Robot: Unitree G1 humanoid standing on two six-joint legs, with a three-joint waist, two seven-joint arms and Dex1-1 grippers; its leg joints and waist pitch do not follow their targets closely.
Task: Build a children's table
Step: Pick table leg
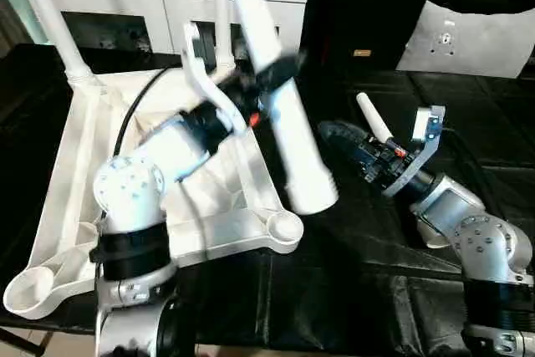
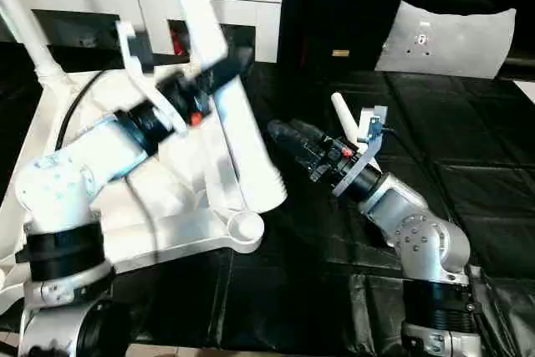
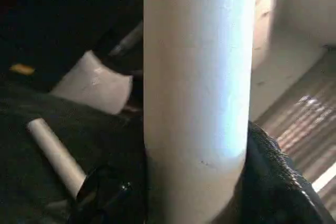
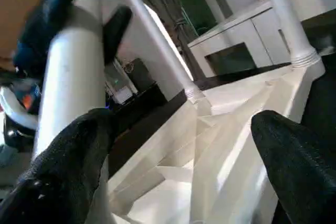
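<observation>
Left gripper (image 1: 272, 81) clamped on white table leg (image 1: 280, 114), held tilted over upturned tabletop (image 1: 84, 206). Leg's thick end just above empty corner socket (image 1: 284, 227) at 6 o'clock. Right gripper (image 2: 292, 141) spread, empty, over black mat (image 2: 468, 173) at 3 o'clock. Two legs (image 1: 54, 22) already seated at 11–12 o'clock.

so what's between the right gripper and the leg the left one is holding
Only bare black tabletop: head views show nothing between the open right gripper and the held leg.
</observation>
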